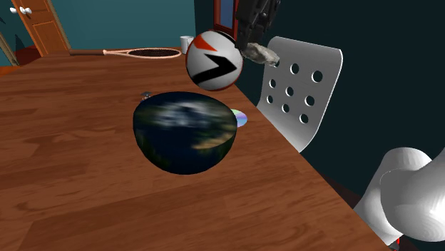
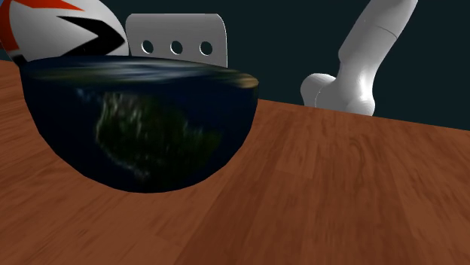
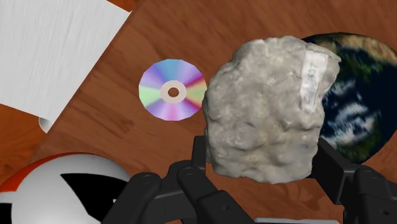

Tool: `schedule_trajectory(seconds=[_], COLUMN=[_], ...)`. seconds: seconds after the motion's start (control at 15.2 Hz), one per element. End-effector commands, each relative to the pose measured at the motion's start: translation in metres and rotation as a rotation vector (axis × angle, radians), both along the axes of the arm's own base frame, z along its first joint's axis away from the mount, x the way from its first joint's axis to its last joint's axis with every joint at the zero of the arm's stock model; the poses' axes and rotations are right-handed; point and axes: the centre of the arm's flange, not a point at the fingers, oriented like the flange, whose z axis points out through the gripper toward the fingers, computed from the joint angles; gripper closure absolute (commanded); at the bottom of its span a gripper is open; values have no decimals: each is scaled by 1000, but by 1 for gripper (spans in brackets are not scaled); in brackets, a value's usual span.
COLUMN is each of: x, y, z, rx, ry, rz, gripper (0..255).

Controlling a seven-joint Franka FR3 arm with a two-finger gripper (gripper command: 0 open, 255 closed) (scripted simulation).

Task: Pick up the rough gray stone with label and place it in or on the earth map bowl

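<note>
Gray, rough stone (image 3: 264, 102) bearing a pale label (image 3: 313, 76), clasped between the black fingers of the gripper (image 3: 264, 168), which press on its two flanks. It hangs in the air near the edge of the wooden table (image 1: 71, 157), just beside the red, white and black ball (image 1: 214, 60) and the white perforated chair (image 1: 299, 93). Governing relation: the earth map bowl (image 1: 185, 153) stands lower, toward the shoulder view's lower left of the stone, mouth upward. A rainbow compact disc (image 3: 172, 90) lies just beside the bowl. Probable next step — carry across, then lower.
</note>
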Motion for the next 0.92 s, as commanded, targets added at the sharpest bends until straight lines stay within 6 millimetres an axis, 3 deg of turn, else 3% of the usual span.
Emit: schedule_trajectory(seconds=[0.0,0.13,0.86], x=[1,1,41], y=[1,1,140], z=[10,19,19], rx=[0,0,0], ry=[0,0,0], rz=[0,0,0], gripper=[255,255,255])
